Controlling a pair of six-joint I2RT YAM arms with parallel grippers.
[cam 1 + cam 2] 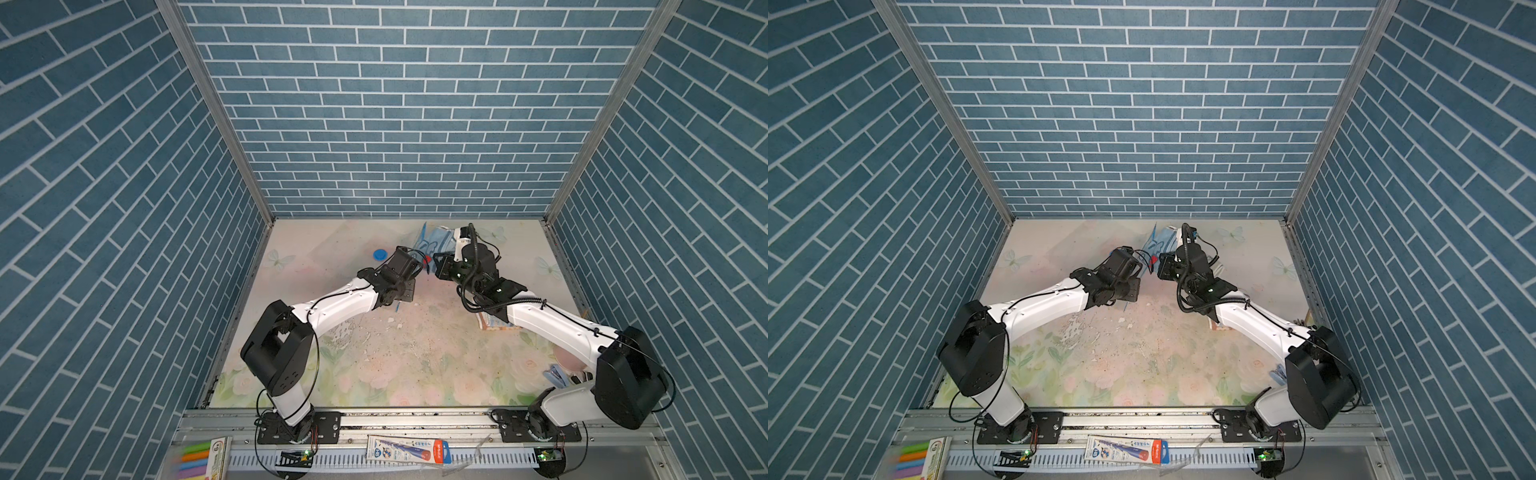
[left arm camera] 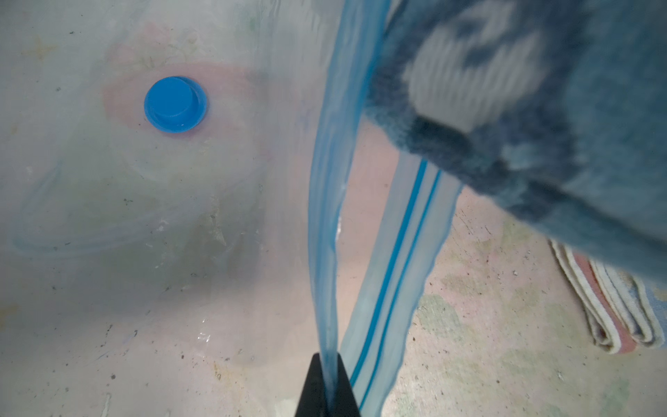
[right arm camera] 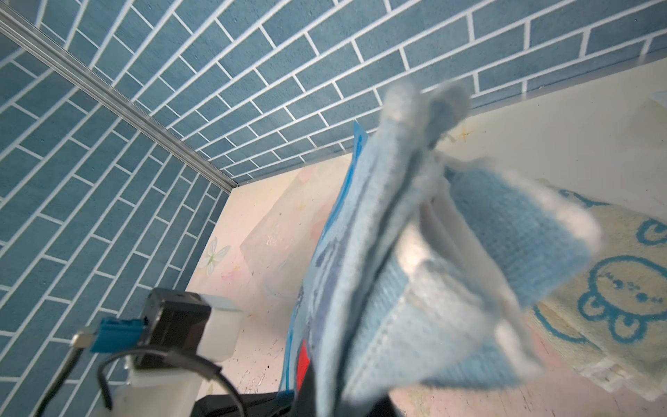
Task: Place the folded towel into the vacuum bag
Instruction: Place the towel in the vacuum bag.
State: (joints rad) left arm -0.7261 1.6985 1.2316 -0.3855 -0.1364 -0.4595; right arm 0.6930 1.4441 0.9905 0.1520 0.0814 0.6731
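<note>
Pinching the blue zip edge of the big clear plastic vacuum bag [image 2: 162,224], the left gripper [image 2: 326,382] is clenched. The right gripper [image 3: 339,400] grasps the soft folded blue towel [image 3: 415,289] between its 2 jaws, beside that edge.

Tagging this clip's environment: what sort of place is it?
Probably a staged robot test cell, not a real room: blue brick-print walls, bare aluminium corner posts, a worn floral-print tabletop.
</note>
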